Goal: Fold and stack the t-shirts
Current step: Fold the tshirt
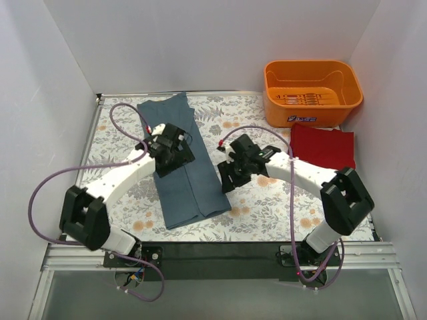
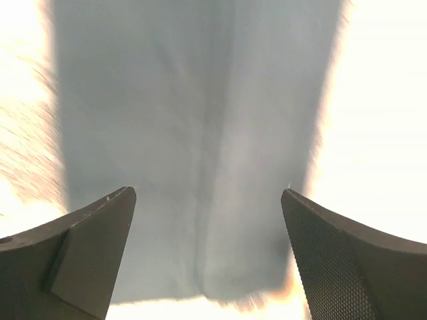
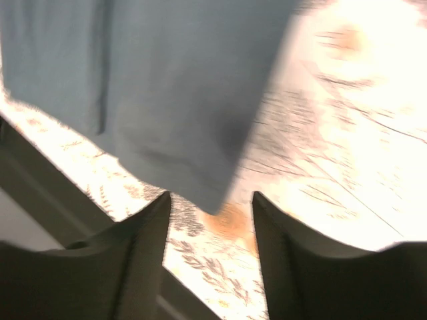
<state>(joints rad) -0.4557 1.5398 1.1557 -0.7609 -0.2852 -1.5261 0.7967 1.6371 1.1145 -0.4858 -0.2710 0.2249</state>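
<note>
The blue shirt (image 1: 192, 193) lies as a long narrow strip on the left-centre of the worktop (image 1: 267, 207). Its long axis runs from the far edge toward the near edge, and the near end leans a little to the right. That axis is what the next fold turns on, as I judge it: one short end has to travel along the strip to the other. My right fingers (image 1: 228, 179) are just beside the strip's right edge, low down its length, and in the wrist view the near-right corner sits directly ahead of the tips, just short of them. They are partly apart with only the flowered worktop showing in the gap, so they hold nothing. My left fingers (image 1: 175, 159) hang over the middle of the strip, spread wide with the cloth under the gap and nothing clamped. They are well apart from either short end. The right side is therefore nearer a corner, and the left has further to go to reach the near-left one. The red shirt (image 1: 323, 147) lies folded by the right edge, just in front of the basket (image 1: 347, 100) in the far-right corner. I see no pink shirt.
</note>
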